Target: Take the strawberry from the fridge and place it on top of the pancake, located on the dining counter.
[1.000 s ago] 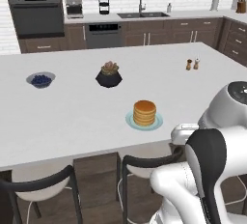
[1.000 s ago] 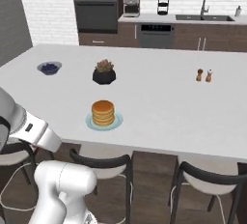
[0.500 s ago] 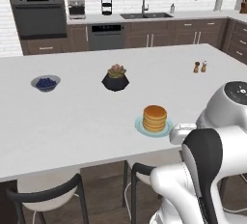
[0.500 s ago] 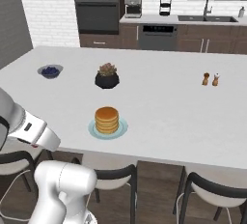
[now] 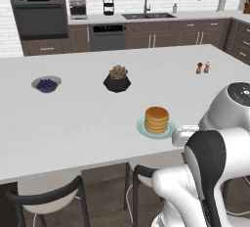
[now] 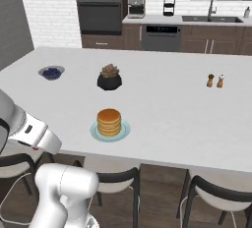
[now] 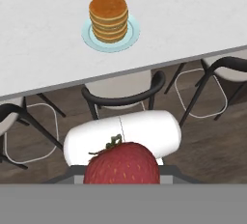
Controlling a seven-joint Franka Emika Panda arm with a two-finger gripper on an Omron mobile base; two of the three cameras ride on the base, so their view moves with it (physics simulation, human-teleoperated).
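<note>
The strawberry (image 7: 122, 162) is bright red with pale seeds and a small green stalk at its top; in the hand view it sits large at the bottom, close to the camera, off the counter and above the stools; the pancake (image 5: 156, 119) is a short stack of round golden-brown cakes, upright and even, on a small pale blue-green plate (image 5: 143, 128); nothing lies on top of the stack; the plate rests flat on the dining counter (image 5: 78, 118), a wide white slab, near its front edge; the same stack (image 6: 109, 122) shows in the right base view.
</note>
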